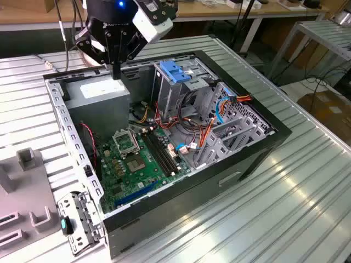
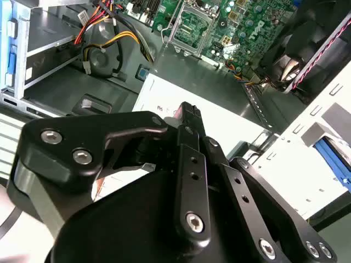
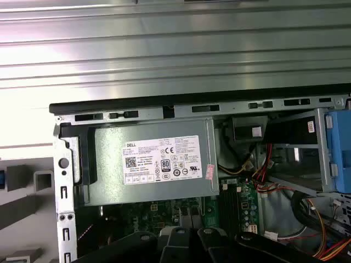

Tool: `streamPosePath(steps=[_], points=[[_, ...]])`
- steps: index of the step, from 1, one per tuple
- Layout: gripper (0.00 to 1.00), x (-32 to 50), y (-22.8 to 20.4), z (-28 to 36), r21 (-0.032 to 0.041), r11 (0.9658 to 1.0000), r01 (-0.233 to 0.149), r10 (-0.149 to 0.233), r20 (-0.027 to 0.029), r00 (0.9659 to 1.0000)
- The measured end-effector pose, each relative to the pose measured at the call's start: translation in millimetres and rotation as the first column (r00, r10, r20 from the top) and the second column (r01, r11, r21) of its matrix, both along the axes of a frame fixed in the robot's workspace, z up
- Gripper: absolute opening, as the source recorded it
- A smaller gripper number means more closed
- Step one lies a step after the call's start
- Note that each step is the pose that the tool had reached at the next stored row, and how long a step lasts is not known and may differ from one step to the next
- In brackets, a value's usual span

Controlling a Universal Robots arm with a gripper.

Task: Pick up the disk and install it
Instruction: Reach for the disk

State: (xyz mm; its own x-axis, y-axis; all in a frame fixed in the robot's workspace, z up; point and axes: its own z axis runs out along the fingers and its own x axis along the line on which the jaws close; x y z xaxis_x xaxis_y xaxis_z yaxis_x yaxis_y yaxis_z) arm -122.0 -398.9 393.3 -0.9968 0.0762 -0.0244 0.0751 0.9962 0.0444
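Gripper (image 1: pixel 115 74) low over power-supply box (image 1: pixel 104 90) inside open computer case (image 1: pixel 181 205), toward tabletop's (image 1: pixel 307 208) far edge | fingers (image 2: pixel 188 118) pressed together, empty | drive cage (image 1: pixel 175 76) with blue top upright mid-case | disk (image 2: pixel 330 159): seemingly the blue-railed piece in second wrist view, beside grey fixture (image 1: pixel 27 192), outside case's rear wall, well apart from gripper

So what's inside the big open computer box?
A grey power supply box, a green circuit board, a metal cage with a blue top and coloured wires. What lies beneath the box and cage is covered.
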Motion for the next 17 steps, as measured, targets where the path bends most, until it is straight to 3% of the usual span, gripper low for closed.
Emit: streamPosePath(steps=[17], points=[[0.11, -5.7, 0.0, 0.0, 0.0, 1.0, 0.0, 0.0, 0.0, 1.0]])
